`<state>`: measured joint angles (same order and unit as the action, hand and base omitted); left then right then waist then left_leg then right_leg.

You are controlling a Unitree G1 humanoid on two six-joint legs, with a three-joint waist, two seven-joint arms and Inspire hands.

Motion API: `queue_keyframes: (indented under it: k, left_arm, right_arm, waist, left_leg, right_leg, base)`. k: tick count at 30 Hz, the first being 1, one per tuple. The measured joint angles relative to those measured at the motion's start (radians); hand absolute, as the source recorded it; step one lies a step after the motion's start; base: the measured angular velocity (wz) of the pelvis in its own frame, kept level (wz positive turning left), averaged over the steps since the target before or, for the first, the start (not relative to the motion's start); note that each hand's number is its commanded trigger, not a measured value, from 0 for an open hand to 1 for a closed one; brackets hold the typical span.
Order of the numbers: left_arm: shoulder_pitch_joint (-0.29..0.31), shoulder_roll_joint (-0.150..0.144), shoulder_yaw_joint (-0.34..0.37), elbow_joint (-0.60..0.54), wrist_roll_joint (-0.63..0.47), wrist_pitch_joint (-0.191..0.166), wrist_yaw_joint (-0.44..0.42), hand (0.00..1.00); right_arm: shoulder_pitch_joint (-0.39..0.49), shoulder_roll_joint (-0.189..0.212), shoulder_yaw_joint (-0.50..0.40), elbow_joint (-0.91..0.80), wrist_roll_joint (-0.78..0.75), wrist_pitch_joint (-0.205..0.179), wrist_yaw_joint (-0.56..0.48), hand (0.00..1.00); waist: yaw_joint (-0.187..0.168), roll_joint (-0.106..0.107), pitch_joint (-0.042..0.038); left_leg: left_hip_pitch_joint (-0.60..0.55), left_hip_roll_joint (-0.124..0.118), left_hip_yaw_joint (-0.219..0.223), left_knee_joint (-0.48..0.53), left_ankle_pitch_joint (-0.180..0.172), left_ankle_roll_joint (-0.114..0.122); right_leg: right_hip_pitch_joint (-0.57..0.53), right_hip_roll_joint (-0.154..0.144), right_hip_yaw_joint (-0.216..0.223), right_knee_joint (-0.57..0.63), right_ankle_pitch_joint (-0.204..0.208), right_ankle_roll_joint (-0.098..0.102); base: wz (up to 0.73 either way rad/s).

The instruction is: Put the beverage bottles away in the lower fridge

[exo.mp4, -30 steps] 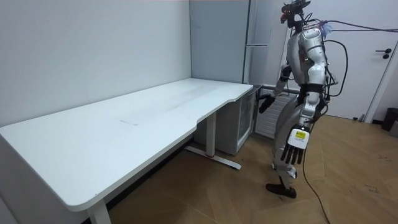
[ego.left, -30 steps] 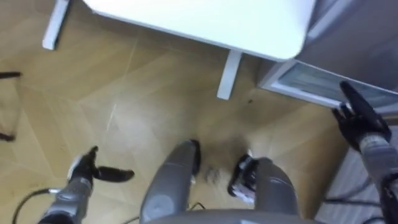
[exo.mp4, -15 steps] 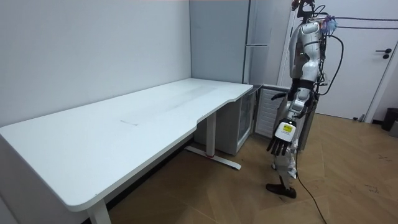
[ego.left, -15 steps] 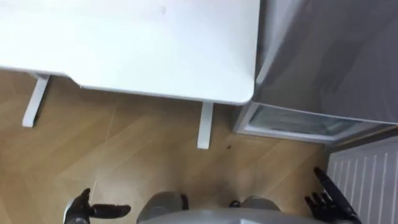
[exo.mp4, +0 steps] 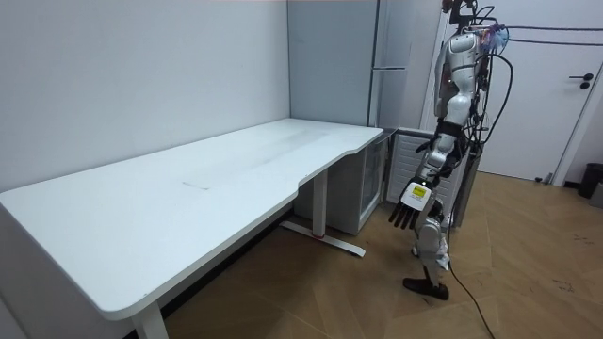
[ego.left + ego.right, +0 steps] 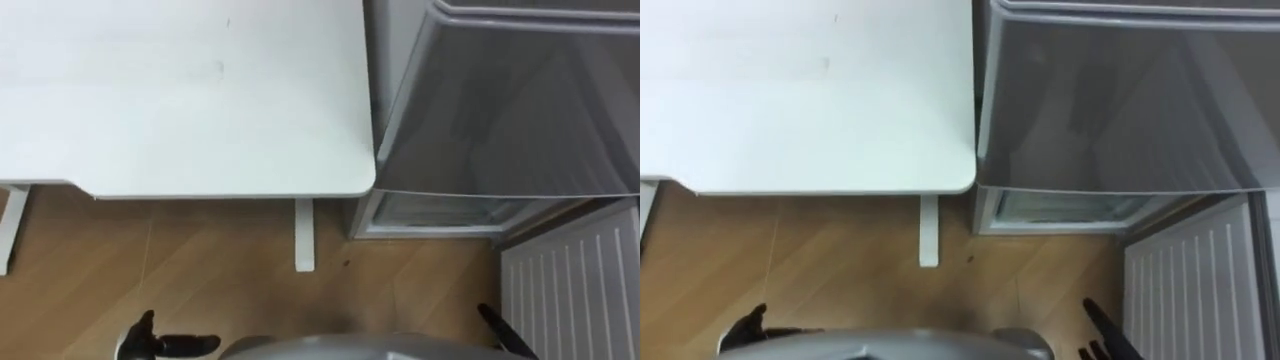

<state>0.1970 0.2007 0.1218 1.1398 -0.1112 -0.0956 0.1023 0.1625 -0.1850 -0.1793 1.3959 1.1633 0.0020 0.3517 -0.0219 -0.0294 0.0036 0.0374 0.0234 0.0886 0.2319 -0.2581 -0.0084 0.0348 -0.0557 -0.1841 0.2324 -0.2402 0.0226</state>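
By the white desk (image 6: 200, 100) and lower fridge (image 6: 430, 212), left hand (image 6: 140, 345) and right hand (image 6: 498, 328) hang straight-fingered, empty.

The table (image 6: 200, 100) stands ahead of the left hand (image 6: 150, 340), with its leg (image 6: 304, 235) ahead and to that hand's right. Ahead of the right hand (image 6: 500, 328) the lower fridge (image 6: 430, 212) sits just right of the table, at the foot of the tall cabinet (image 6: 500, 90). A ribbed panel (image 6: 570, 290) lies right of that hand.
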Motion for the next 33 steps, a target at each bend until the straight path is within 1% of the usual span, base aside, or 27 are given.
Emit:
queue_keyframes:
  k: [2, 3, 4, 5, 6, 7, 8, 10, 11, 12, 14, 16, 18, 20, 21, 23, 25, 26, 28, 29, 30, 31, 33]
  left_arm:
    - [0.008, -0.006, 0.016, 0.011, 0.01, 0.0, 0.005, 0.0]
    - [0.01, -0.009, 0.022, 0.013, 0.014, 0.0, 0.005, 0.0]
    - [0.014, -0.014, 0.034, 0.014, 0.015, 0.0, 0.005, 0.0]
    - [0.02, -0.016, 0.038, 0.014, 0.015, 0.0, 0.005, 0.0]
    - [0.022, -0.016, 0.04, 0.014, 0.015, 0.0, 0.004, 0.0]
    - [0.03, -0.015, 0.041, 0.014, 0.016, 0.0, 0.004, 0.0]
    - [0.035, -0.015, 0.041, 0.011, 0.016, 0.004, 0.004, 0.0]
    - [0.038, -0.014, 0.041, 0.009, 0.019, 0.005, 0.003, 0.0]
    - [0.035, -0.015, 0.041, 0.004, 0.019, 0.005, 0.003, 0.0]
    - [0.035, -0.015, 0.041, 0.004, 0.02, 0.005, 0.003, 0.0]
    - [0.03, -0.015, 0.041, 0.004, 0.048, 0.005, 0.003, 0.0]
    - [0.028, -0.015, 0.045, -0.002, 0.068, 0.004, 0.004, 0.0]
    - [0.024, -0.016, 0.053, -0.008, 0.082, 0.004, 0.005, 0.0]
    - [0.021, -0.016, 0.052, -0.029, 0.087, 0.004, 0.009, 0.0]
    - [0.019, -0.017, 0.051, -0.031, 0.089, 0.004, 0.013, 0.0]
    - [0.02, -0.017, 0.052, -0.048, 0.095, 0.003, 0.019, 0.0]
    - [0.024, -0.017, 0.052, -0.069, 0.104, 0.004, 0.02, 0.0]
    - [0.038, -0.017, 0.052, -0.092, 0.104, 0.005, 0.02, 0.0]
    - [0.051, -0.017, 0.052, -0.098, 0.105, 0.007, 0.02, 0.0]
    - [0.058, -0.018, 0.053, -0.098, 0.105, 0.011, 0.021, 0.0]
    - [0.064, -0.018, 0.053, -0.098, 0.105, 0.012, 0.021, 0.0]
    - [0.077, -0.018, 0.053, -0.098, 0.106, 0.012, 0.023, 0.0]
    - [0.092, -0.017, 0.069, -0.099, 0.107, 0.02, 0.024, 0.0]
  right_arm:
    - [-0.003, 0.0, -0.002, -0.003, -0.001, -0.001, -0.001, 0.0]
    - [-0.004, 0.0, -0.004, -0.003, 0.0, -0.001, -0.002, 0.0]
    - [-0.011, 0.0, -0.027, -0.004, -0.005, 0.0, -0.008, 0.0]
    - [-0.025, -0.001, -0.063, -0.008, -0.006, -0.001, -0.024, 0.0]
    - [-0.028, -0.002, -0.082, -0.02, -0.006, 0.0, -0.037, 0.0]
    - [-0.026, -0.004, -0.108, -0.064, -0.007, 0.0, -0.062, 0.0]
    - [-0.024, -0.01, -0.12, -0.115, -0.011, -0.002, -0.084, 0.0]
    - [-0.024, -0.017, -0.12, -0.188, -0.017, -0.006, -0.112, 0.0]
    - [-0.027, -0.018, -0.121, -0.247, -0.035, -0.008, -0.13, 0.0]
    - [-0.029, -0.018, -0.121, -0.276, -0.037, -0.01, -0.137, 0.0]
    - [-0.047, -0.023, -0.125, -0.375, -0.109, -0.033, -0.178, 0.0]
    - [-0.057, -0.025, -0.134, -0.451, -0.185, -0.046, -0.214, 0.0]
    - [-0.049, -0.025, -0.145, -0.578, -0.25, -0.046, -0.266, 0.0]
    - [-0.04, -0.031, -0.149, -0.76, -0.347, -0.055, -0.323, 0.0]
    - [-0.039, -0.031, -0.151, -0.805, -0.377, -0.056, -0.34, 0.0]
    - [-0.038, -0.031, -0.156, -0.925, -0.48, -0.082, -0.386, 0.0]
    - [-0.019, -0.035, -0.165, -0.983, -0.531, -0.091, -0.426, 0.0]
    - [-0.008, -0.035, -0.176, -1.021, -0.555, -0.091, -0.451, 0.0]
    - [0.0, -0.037, -0.203, -1.069, -0.583, -0.091, -0.481, 0.0]
    - [0.001, -0.049, -0.217, -1.093, -0.593, -0.091, -0.497, 0.0]
    - [0.001, -0.056, -0.224, -1.102, -0.594, -0.091, -0.506, 0.0]
    - [0.001, -0.067, -0.241, -1.118, -0.597, -0.091, -0.521, 0.0]
    - [0.002, -0.075, -0.275, -1.141, -0.599, -0.091, -0.548, 0.0]
  waist:
    - [0.002, 0.004, 0.0004]
    - [0.002, 0.002, 0.0007]
    - [0.002, 0.0, 0.0007]
    - [0.001, 0.003, 0.002]
    - [0.001, 0.002, 0.0019]
    - [0.0, 0.003, 0.0017]
    - [-0.005, -0.002, 0.0041]
    - [-0.01, -0.001, 0.0035]
    - [-0.018, -0.009, 0.0041]
    - [-0.019, -0.008, 0.0035]
    - [-0.022, -0.01, 0.0042]
    - [-0.025, -0.011, 0.0016]
    - [-0.031, -0.012, 0.0005]
    - [-0.038, -0.012, -0.0004]
    - [-0.041, -0.012, -0.0005]
    - [-0.058, -0.018, -0.0033]
    - [-0.06, -0.024, -0.0063]
    - [-0.063, -0.029, -0.0073]
    - [-0.069, -0.03, -0.009]
    - [-0.072, -0.029, -0.0089]
    - [-0.073, -0.027, -0.0081]
    - [-0.082, -0.025, -0.0084]
    - [-0.099, -0.025, -0.0081]
  left_leg:
    - [0.016, 0.003, 0.007, -0.01, 0.0, 0.0]
    - [0.016, 0.003, 0.008, -0.01, 0.0, 0.0]
    - [0.017, 0.003, 0.01, -0.01, 0.0, 0.0]
    - [0.017, 0.003, 0.012, -0.01, 0.0, 0.0]
    - [0.017, 0.003, 0.014, -0.01, 0.0, 0.0]
    - [0.017, 0.003, 0.017, -0.01, 0.0, 0.0]
    - [0.017, 0.003, 0.017, -0.009, 0.0, 0.0]
    - [0.017, 0.003, 0.018, -0.009, 0.001, 0.001]
    - [0.015, 0.003, 0.017, -0.009, 0.002, 0.003]
    - [0.015, 0.003, 0.017, -0.009, 0.003, 0.003]
    - [0.019, 0.004, 0.027, -0.009, 0.003, 0.003]
    - [0.022, 0.006, 0.037, -0.01, 0.003, 0.004]
    - [0.022, 0.006, 0.043, -0.01, 0.003, 0.004]
    - [0.012, 0.006, 0.052, -0.009, 0.005, 0.006]
    - [0.01, 0.006, 0.055, -0.01, 0.006, 0.006]
    - [0.012, 0.006, 0.062, -0.011, 0.007, 0.007]
    - [0.014, 0.006, 0.064, -0.012, 0.007, 0.007]
    - [0.013, 0.006, 0.066, -0.014, 0.007, 0.007]
    - [0.018, 0.007, 0.077, -0.022, 0.007, 0.007]
    - [0.024, 0.008, 0.095, -0.03, 0.007, 0.007]
    - [0.027, 0.009, 0.102, -0.033, 0.007, 0.007]
    - [0.028, 0.01, 0.103, -0.035, 0.007, 0.007]
    - [0.029, 0.01, 0.104, -0.035, 0.007, 0.007]
  right_leg:
    - [0.018, 0.007, 0.008, -0.024, 0.012, 0.0]
    - [0.021, 0.007, 0.008, -0.029, 0.015, 0.0]
    - [0.021, 0.007, 0.01, -0.029, 0.017, 0.001]
    - [0.02, 0.007, 0.013, -0.029, 0.019, 0.002]
    - [0.019, 0.007, 0.015, -0.029, 0.019, 0.002]
    - [0.018, 0.007, 0.019, -0.029, 0.021, 0.003]
    - [0.016, 0.007, 0.02, -0.029, 0.023, 0.003]
    - [0.016, 0.007, 0.021, -0.028, 0.025, 0.003]
    - [0.015, 0.007, 0.021, -0.027, 0.025, 0.003]
    - [0.015, 0.008, 0.023, -0.027, 0.026, 0.003]
    - [0.014, 0.01, 0.037, -0.027, 0.03, 0.004]
    - [0.013, 0.011, 0.042, -0.026, 0.033, 0.004]
    - [0.004, 0.01, 0.049, -0.019, 0.033, 0.004]
    - [-0.016, 0.01, 0.064, -0.008, 0.033, 0.004]
    - [-0.017, 0.011, 0.07, -0.007, 0.034, 0.004]
    - [-0.017, 0.012, 0.079, -0.008, 0.035, 0.005]
    - [-0.019, 0.012, 0.078, -0.012, 0.036, 0.006]
    - [-0.021, 0.012, 0.079, -0.012, 0.036, 0.006]
    - [-0.026, 0.015, 0.093, -0.012, 0.038, 0.006]
    - [-0.025, 0.016, 0.105, -0.011, 0.04, 0.006]
    - [-0.025, 0.017, 0.111, -0.011, 0.041, 0.006]
    - [-0.024, 0.018, 0.117, -0.012, 0.042, 0.006]
    - [-0.024, 0.019, 0.118, -0.012, 0.042, 0.006]
  base:
    - [-0.1]
    - [-0.07]
    - [-0.06]
    - [-0.06]
    - [-0.07]
    - [-0.07]
    - [-0.06]
    - [0.0]
    - [0.0]
    - [0.0]
    - [-0.11]
    - [-0.15]
    - [-0.14]
    - [-0.15]
    - [-0.13]
    - [-0.07]
    - [-0.04]
    - [-0.06]
    - [-0.2]
    - [-0.3]
    - [-0.29]
    - [-0.17]
    - [-0.05]
